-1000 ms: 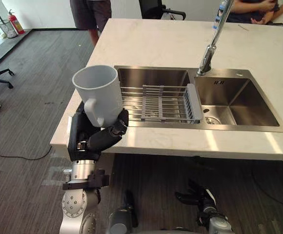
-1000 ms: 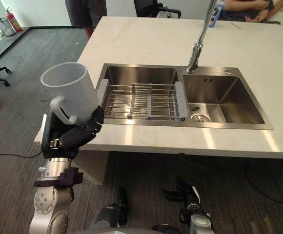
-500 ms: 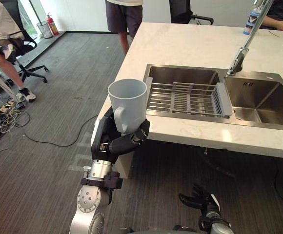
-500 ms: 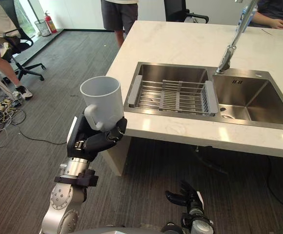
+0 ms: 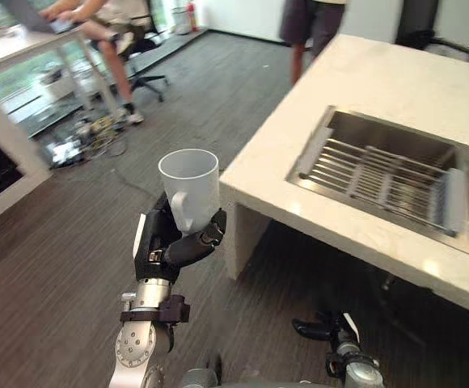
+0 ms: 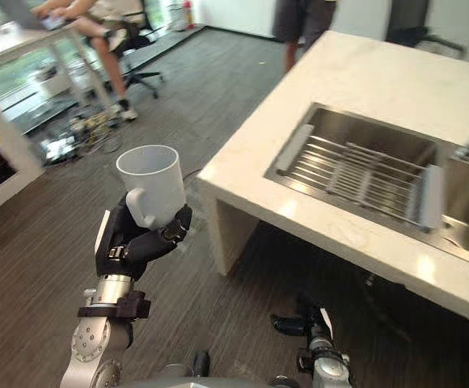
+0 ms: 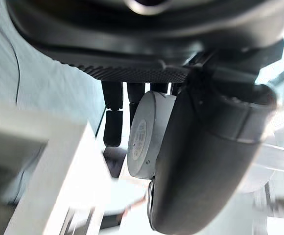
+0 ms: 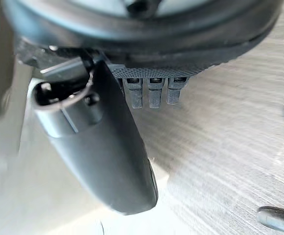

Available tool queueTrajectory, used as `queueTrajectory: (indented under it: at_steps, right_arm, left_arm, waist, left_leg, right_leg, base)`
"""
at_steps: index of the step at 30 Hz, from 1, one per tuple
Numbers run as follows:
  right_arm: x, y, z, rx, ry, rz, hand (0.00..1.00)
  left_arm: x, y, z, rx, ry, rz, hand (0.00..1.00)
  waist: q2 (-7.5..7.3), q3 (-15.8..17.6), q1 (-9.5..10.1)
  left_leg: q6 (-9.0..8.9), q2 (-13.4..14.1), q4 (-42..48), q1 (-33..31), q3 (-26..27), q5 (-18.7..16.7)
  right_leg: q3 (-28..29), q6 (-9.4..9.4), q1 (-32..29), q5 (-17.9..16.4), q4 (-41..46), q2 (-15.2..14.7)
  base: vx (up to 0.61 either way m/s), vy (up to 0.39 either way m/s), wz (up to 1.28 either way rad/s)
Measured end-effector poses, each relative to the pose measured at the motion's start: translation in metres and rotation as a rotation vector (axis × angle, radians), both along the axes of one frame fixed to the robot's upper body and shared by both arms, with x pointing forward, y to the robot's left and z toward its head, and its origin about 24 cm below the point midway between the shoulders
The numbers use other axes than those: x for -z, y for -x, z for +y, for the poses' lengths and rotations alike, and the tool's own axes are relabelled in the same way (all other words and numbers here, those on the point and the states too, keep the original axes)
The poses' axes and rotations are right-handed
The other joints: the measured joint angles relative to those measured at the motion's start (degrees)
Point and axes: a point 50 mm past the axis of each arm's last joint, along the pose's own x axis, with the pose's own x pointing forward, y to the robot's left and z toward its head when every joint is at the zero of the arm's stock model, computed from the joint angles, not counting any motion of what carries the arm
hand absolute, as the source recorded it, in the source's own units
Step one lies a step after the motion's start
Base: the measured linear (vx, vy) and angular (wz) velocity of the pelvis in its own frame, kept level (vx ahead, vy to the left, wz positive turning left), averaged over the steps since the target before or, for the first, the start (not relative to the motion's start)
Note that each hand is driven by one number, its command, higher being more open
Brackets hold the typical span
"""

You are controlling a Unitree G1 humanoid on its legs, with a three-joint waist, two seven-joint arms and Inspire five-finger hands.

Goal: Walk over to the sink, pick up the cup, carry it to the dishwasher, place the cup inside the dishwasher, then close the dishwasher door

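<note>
The left hand [image 5: 172, 244] holds the cup [image 5: 190, 179] upright, mouth up, out over the floor [image 5: 65, 267] and clear of the counter [image 5: 364, 89]. The hand sits at 6 o'clock of the cup. Its fingers are curled round the lower wall, and the thumb presses in from the 4 o'clock side. The cup's handle [image 5: 175, 213] points toward the robot, just above the palm. In the left wrist view the round base of the cup is clamped between the thick thumb [image 7: 205, 161] and the row of fingers [image 7: 113, 122].

In the left eye view the cup stands a little to 9 o'clock of the middle. The near corner of the counter lies at 3 o'clock from it, close by but not touching. The sink [image 6: 364, 129] is set in the counter at 2 o'clock, with a wire rack [image 5: 372, 174] lying across it.

The right hand [image 5: 325, 330] hangs low at 5 o'clock. Its fingers are loose and hold nothing.

A person [image 5: 109, 12] sits at a desk at 11 o'clock. Another person [image 5: 311, 24] stands at 1 o'clock, by the far end of the counter.
</note>
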Motion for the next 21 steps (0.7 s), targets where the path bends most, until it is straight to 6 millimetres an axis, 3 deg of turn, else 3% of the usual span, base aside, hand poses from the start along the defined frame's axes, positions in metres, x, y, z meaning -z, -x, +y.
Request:
queueTrajectory:
  at_steps: [1, 2, 5, 8, 9, 10, 11, 12, 14, 16, 18, 20, 21]
  right_arm:
    - [-0.006, -0.010, -0.002, -0.001, 0.017, -0.039, 0.90]
    - [-0.008, -0.012, -0.004, -0.002, 0.028, -0.050, 0.90]
    - [-0.016, -0.025, -0.009, -0.017, 0.066, -0.086, 0.90]
    - [-0.019, -0.036, 0.001, -0.053, 0.067, -0.109, 0.90]
    - [-0.019, -0.038, 0.006, -0.082, 0.063, -0.110, 0.90]
    - [-0.018, -0.038, 0.010, -0.103, 0.058, -0.100, 0.90]
    - [-0.017, -0.038, 0.012, -0.111, 0.058, -0.097, 0.90]
    - [-0.017, -0.038, 0.016, -0.122, 0.054, -0.098, 0.90]
    - [-0.017, -0.038, 0.019, -0.137, 0.053, -0.097, 0.90]
    - [-0.018, -0.039, 0.019, -0.146, 0.059, -0.104, 0.90]
    - [-0.019, -0.040, 0.021, -0.164, 0.066, -0.108, 0.90]
    - [-0.022, -0.041, 0.021, -0.195, 0.080, -0.120, 0.90]
    - [-0.026, -0.044, 0.022, -0.218, 0.092, -0.139, 0.90]
  left_arm:
    - [0.000, 0.000, 0.002, -0.013, -0.002, 0.003, 0.30]
    - [0.000, 0.000, 0.002, -0.013, -0.003, 0.004, 0.30]
    - [0.002, 0.003, 0.004, -0.024, -0.005, 0.009, 0.30]
    - [0.004, 0.006, 0.010, -0.050, -0.013, 0.025, 0.30]
    - [0.005, 0.006, 0.011, -0.050, -0.013, 0.030, 0.30]
    - [0.005, 0.006, 0.010, -0.040, -0.016, 0.030, 0.30]
    - [0.005, 0.006, 0.010, -0.038, -0.018, 0.028, 0.30]
    - [0.004, 0.006, 0.011, -0.035, -0.018, 0.027, 0.30]
    - [0.004, 0.006, 0.013, -0.047, -0.010, 0.027, 0.30]
    - [0.006, 0.006, 0.015, -0.050, 0.000, 0.033, 0.30]
    - [0.007, 0.003, 0.015, -0.034, 0.001, 0.036, 0.30]
    - [0.009, 0.002, 0.014, -0.023, -0.003, 0.042, 0.30]
    - [0.010, 0.002, 0.014, -0.023, -0.006, 0.044, 0.30]
  waist:
    - [0.46, 0.25, 0.08]
    - [0.33, 0.38, -0.06]
    - [0.29, 0.49, 0.22]
    - [-0.61, 1.75, 0.53]
    - [-0.60, 2.01, 0.20]
    - [-0.62, 2.27, -0.16]
    - [-0.60, 2.34, -0.39]
    - [-0.43, 2.44, -1.05]
    - [-0.29, 2.53, -1.07]
    - [-0.35, 2.49, -1.13]
    - [-0.43, 2.44, -1.11]
    - [-0.48, 2.39, -1.03]
    - [-0.77, 2.21, -0.85]
  left_leg:
    - [0.38, 4.96, 4.77, -0.42, 13.61, -2.58]
    - [0.28, 6.24, 6.28, -0.50, 16.89, -2.79]
    - [1.00, 3.29, 7.62, -2.20, 13.95, -3.99]
    - [2.94, 1.10, 13.12, -3.83, 11.11, -7.89]
    - [3.56, -0.10, 14.83, -4.05, 8.76, -9.14]
    - [4.35, -1.54, 14.93, -3.43, 5.66, -9.68]
    - [4.54, -2.00, 14.86, -3.30, 3.93, -9.77]
    - [4.76, -2.77, 14.51, -3.19, 0.47, -9.78]
    - [4.12, -4.26, 13.90, -2.51, -3.75, -9.38]
    - [4.02, -6.22, 13.06, -1.43, -6.96, -9.31]
    - [4.21, -8.22, 13.29, -0.56, -10.43, -9.18]
    - [3.62, -8.70, 13.60, 0.36, -11.77, -9.54]
    - [2.96, -8.60, 13.57, 0.48, -11.75, -9.93]
  right_leg:
    - [-3.07, 0.32, 1.48, -0.21, 0.03, -0.15]
    - [-4.79, 0.82, 2.24, -0.52, 0.25, -0.16]
    - [-8.69, 2.21, 3.25, -2.10, 3.13, -3.40]
    - [-10.06, 2.59, 2.87, -4.47, 13.35, -9.36]
    - [-6.75, 1.16, 1.04, -3.56, 21.36, -12.20]
    - [-0.25, -1.91, -1.93, -0.44, 28.94, -13.42]
    - [3.34, -1.65, -3.37, 0.52, 31.73, -12.96]
    - [8.22, 0.08, -5.40, -3.71, 33.75, -10.38]
    - [12.80, 0.58, -7.29, -7.90, 30.96, -6.47]
    - [18.92, 0.96, -9.28, -9.96, 25.32, -3.46]
    - [27.05, 1.54, -11.16, -10.11, 17.37, -0.58]
    - [27.38, 2.46, -11.05, -8.52, 11.89, 0.15]
    - [27.08, 2.16, -10.69, -5.26, 8.01, 0.93]
  base:
    - [-0.02, 0.042, 1.22]
    - [0.03, 0.019, 1.26]
    - [-0.02, 0.139, 0.95]
    - [0.03, 0.182, 0.72]
    - [0.09, 0.244, 1.09]
    - [0.12, 0.239, 1.21]
    - [0.15, 0.153, 1.44]
    - [0.12, 0.091, 1.21]
    - [0.18, 0.100, 1.28]
    - [0.22, 0.080, 1.15]
    - [0.24, 0.017, 1.05]
    - [0.20, -0.065, 0.79]
    - [0.18, -0.094, 0.67]
